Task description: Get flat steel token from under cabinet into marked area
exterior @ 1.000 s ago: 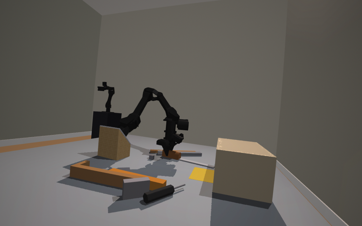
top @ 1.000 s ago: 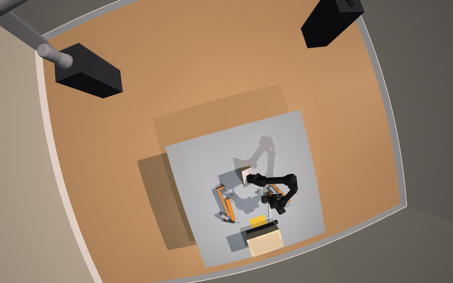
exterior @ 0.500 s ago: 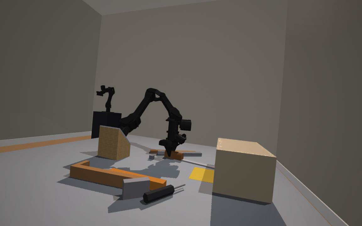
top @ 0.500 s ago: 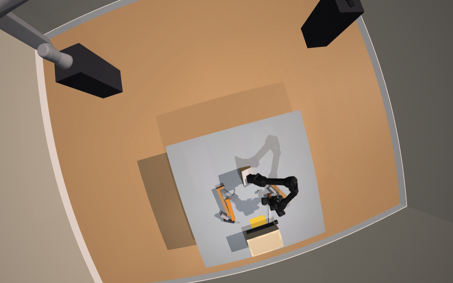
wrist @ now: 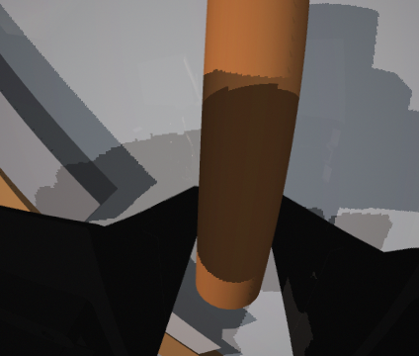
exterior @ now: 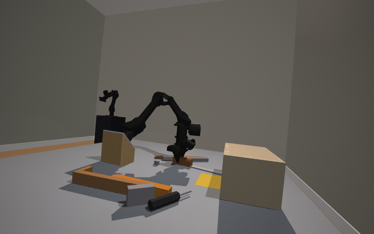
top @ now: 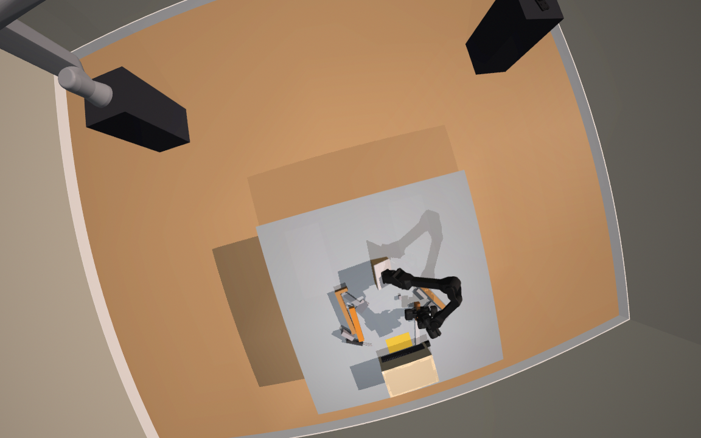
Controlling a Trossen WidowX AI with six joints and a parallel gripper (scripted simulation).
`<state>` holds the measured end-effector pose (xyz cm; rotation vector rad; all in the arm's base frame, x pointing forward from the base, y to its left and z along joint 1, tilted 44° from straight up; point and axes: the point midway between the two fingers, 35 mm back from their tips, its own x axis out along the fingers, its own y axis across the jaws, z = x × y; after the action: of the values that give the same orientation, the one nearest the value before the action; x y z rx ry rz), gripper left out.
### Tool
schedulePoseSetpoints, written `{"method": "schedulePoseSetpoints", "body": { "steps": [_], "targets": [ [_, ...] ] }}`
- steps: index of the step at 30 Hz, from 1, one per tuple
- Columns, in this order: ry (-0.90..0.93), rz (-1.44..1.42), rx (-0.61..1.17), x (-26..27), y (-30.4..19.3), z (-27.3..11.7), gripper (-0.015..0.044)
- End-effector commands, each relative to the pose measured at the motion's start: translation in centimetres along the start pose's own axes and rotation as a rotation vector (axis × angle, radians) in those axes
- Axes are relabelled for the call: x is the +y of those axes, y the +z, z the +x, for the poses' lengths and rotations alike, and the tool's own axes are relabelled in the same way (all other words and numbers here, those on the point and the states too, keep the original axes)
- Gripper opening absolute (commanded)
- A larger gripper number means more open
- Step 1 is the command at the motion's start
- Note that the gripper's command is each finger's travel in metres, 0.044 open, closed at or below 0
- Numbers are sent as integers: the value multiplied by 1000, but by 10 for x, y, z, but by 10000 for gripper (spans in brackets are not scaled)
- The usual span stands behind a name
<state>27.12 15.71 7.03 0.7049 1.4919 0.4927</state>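
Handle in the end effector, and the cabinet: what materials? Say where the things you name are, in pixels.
Handle (exterior: 187,161) (wrist: 249,148): maybe painted wood or plastic; smooth, even orange, soft shading, no grain visible. Cabinet (top: 411,375) (exterior: 252,177): possibly painted board or wood; matte, plain beige side, pale speckling along top edges.

We looked into a plain room set up like a robotics lab: bare walls surrounded a grey table (top: 320,218) (exterior: 66,203), on which a black robot arm (top: 451,288) (exterior: 149,111) stood, and beyond the table we saw a second arm (exterior: 113,100) on a black pedestal (exterior: 102,130).
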Motion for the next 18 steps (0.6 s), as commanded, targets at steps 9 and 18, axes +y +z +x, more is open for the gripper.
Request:
{"method": "schedulePoseSetpoints", "body": {
  "steps": [9,18],
  "targets": [
    [2,-4,-1,1,16,0,0],
    [2,-4,-1,0,27,0,0]
  ]
}}
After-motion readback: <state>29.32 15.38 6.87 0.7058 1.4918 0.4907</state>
